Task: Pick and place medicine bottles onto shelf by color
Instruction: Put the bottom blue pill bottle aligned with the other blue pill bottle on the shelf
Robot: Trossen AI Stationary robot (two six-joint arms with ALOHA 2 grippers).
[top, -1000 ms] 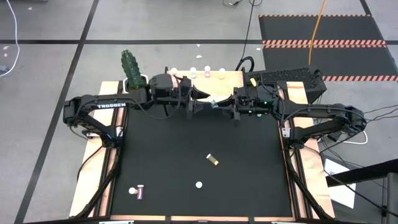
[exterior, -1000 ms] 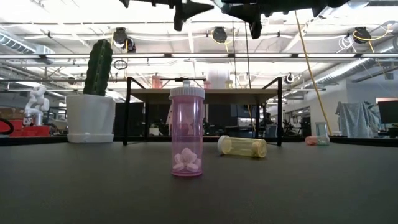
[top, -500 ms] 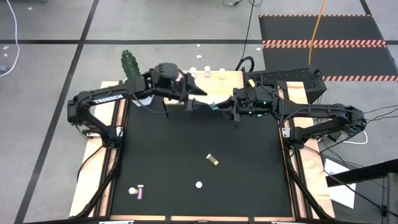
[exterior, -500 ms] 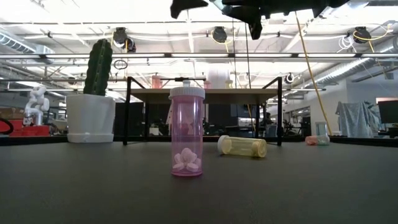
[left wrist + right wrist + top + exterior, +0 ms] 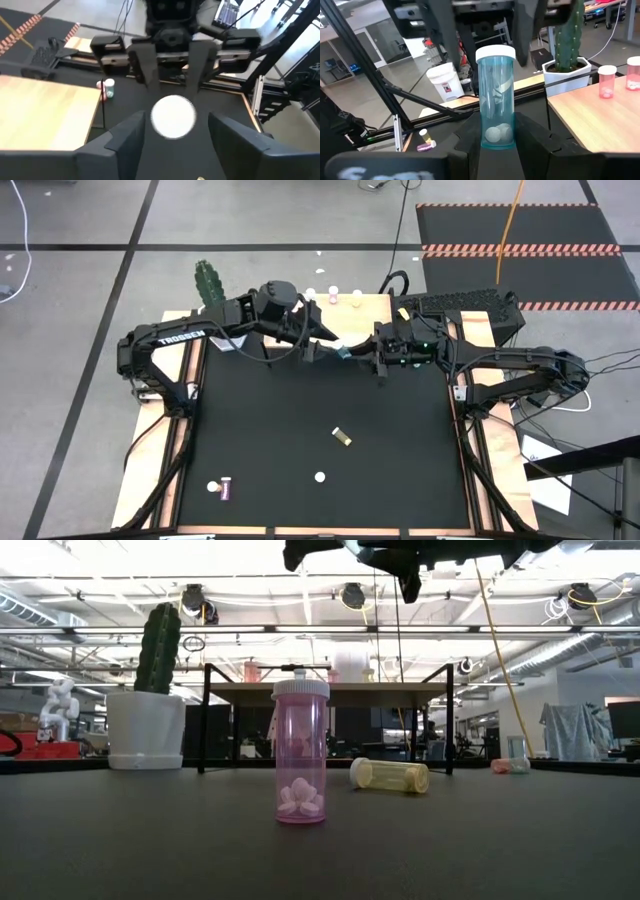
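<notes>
My right gripper [image 5: 496, 142] is shut on a blue medicine bottle [image 5: 496, 100] with a white cap [image 5: 172, 116], held high above the table's far middle [image 5: 343, 350]. My left gripper [image 5: 172, 137] is open. Its two fingers stand on either side of the cap with gaps showing. The wooden shelf [image 5: 375, 305] stands at the far edge with several bottles on it. On the table, a pink bottle [image 5: 301, 755] stands upright, a yellow bottle [image 5: 390, 775] lies on its side, and a purple bottle [image 5: 222, 488] lies near the front left. My right gripper pinches the blue bottle's bottom end [image 5: 496, 140] between its two fingers. The fingers come level from the table's right. The bottle sticks out along the fingers, cap toward my left gripper, lifted clear of table and shelf.
A white pot with a green cactus [image 5: 208, 285] stands at the far left, beside the shelf. Another small bottle [image 5: 510, 766] lies on the table near the shelf's right end. The black mat [image 5: 300, 410] between the loose bottles is open room.
My left gripper has risen and tipped. Its wrist has swung toward the far edge while its fingertips stay by the blue bottle's cap. My right gripper has held still with the bottle.
</notes>
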